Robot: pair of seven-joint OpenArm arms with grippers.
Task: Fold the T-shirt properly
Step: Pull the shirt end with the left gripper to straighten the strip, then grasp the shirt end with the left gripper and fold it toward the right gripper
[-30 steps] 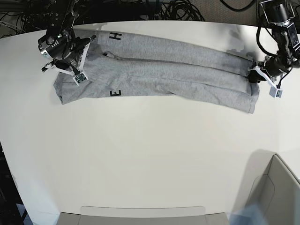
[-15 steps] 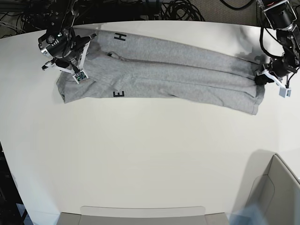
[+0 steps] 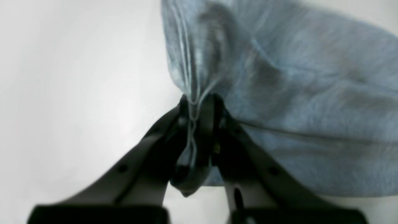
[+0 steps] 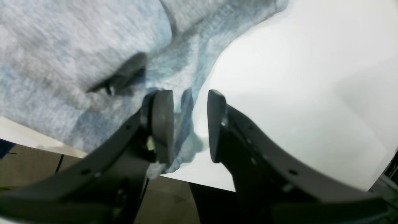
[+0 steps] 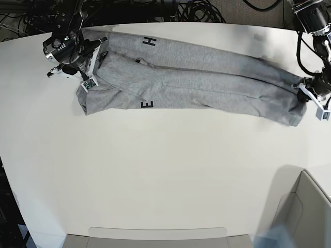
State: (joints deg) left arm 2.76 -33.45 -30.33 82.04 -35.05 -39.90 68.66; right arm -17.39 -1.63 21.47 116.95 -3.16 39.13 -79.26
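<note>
— Well, where's the T-shirt (image 5: 196,82)?
— Stretched out long across the far part of the worktop (image 5: 155,170), folded lengthwise, black letters showing near one end.
— Left hand (image 3: 196,109)?
— Pinched together on the shirt's edge, a thin fold of cloth caught between the fingers (image 3: 183,112); seen at the shirt's end on the base view's right.
— Right hand (image 4: 189,124)?
— Fingers apart at the other end, some cloth lying in the gap against one pad; can't tell whether gripped.

The heather-grey T-shirt (image 5: 191,82) lies folded into a long band, black letters showing at its edges
</note>
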